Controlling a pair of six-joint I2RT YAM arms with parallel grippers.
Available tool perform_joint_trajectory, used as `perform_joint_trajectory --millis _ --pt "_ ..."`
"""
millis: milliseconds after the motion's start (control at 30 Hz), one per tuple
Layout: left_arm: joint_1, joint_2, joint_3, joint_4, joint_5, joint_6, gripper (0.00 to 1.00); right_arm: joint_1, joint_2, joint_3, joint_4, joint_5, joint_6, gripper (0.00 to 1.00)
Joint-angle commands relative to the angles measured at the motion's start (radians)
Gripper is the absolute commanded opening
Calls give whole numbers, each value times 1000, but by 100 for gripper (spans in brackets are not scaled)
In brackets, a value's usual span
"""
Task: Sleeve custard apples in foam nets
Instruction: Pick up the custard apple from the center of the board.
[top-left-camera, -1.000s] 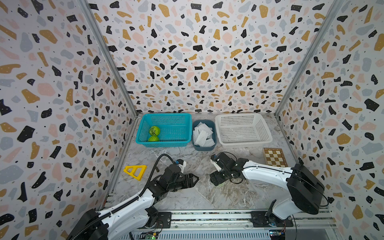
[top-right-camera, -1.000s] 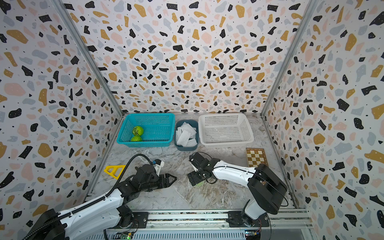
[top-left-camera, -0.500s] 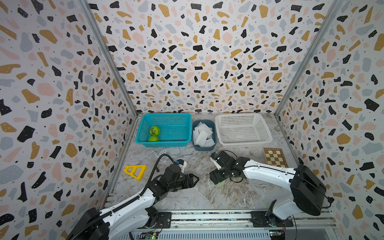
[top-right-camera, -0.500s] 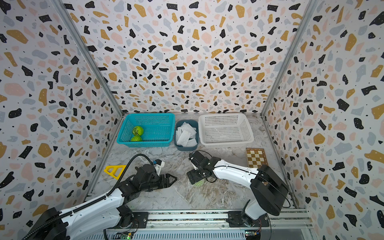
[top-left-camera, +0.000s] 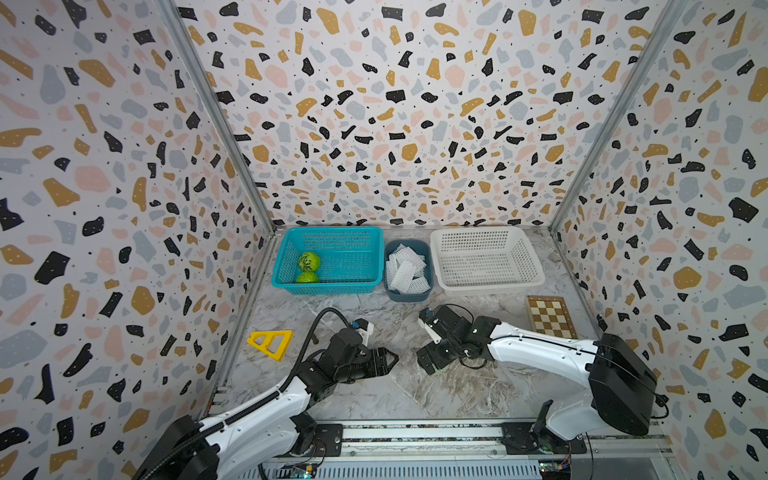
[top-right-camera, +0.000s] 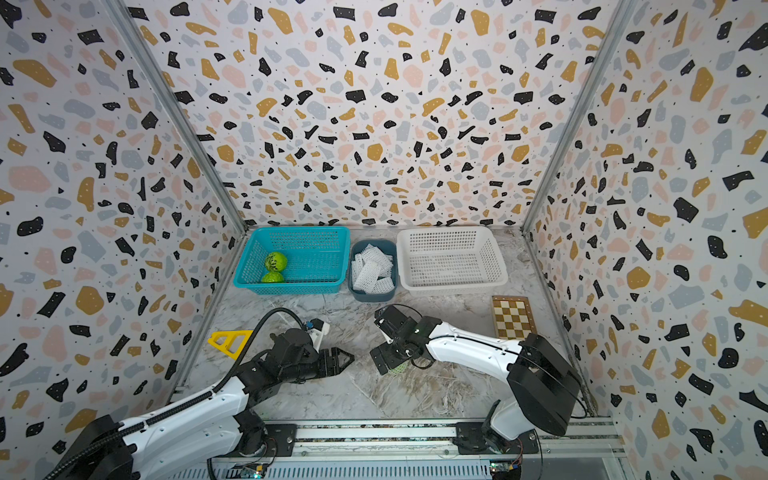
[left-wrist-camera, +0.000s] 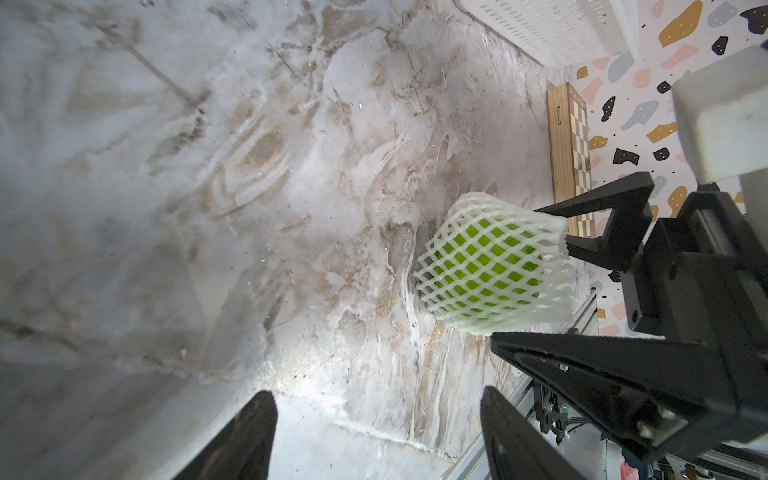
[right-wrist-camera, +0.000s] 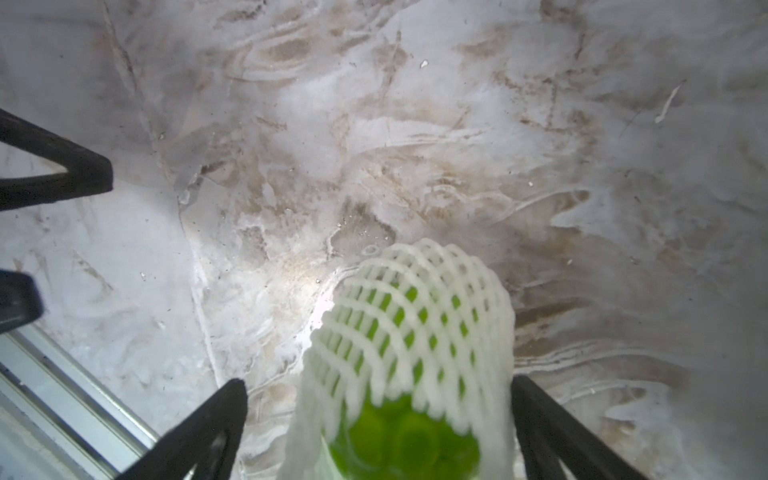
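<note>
2 custard apples (top-left-camera: 308, 261) in left basket (top-left-camera: 332, 287); foam nets (top-left-camera: 405, 268) in bin (top-left-camera: 409, 294) beside it.

Left arm (top-left-camera: 266, 415) extends low toward the netted fruit (left-wrist-camera: 486, 266). Left gripper (top-left-camera: 392, 359) sits just short of it, jaws apart, empty. Right arm (top-left-camera: 540, 353) reaches in, wrist bent downward. Right gripper (top-left-camera: 434, 365) straddles the netted fruit, jaws spread wider than it.

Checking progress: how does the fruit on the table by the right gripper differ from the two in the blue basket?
The table fruit wears a white foam net; the two basket fruits are bare. The table fruit lies alone on the marble table; the basket fruits sit side by side in the blue basket. Shared: all are round and bright green.
</note>
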Motion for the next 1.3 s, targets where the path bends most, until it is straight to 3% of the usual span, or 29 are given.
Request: perform_joint_trajectory --millis 0,233,600,900,1267 --pt "6 -6 -10 35 8 -5 76 2 13 -9 -10 13 6 99" --pt "6 -12 -12 32 5 -4 76 4 32 -26 5 29 3 95" --pt "6 -6 -21 50 5 -9 76 5 75 -45 29 30 -12 82" --pt "7 -7 -24 52 6 -10 76 22 112 -50 38 43 -16 87" --pt "7 -11 -18 44 5 -8 75 18 108 -54 63 14 -31 81"
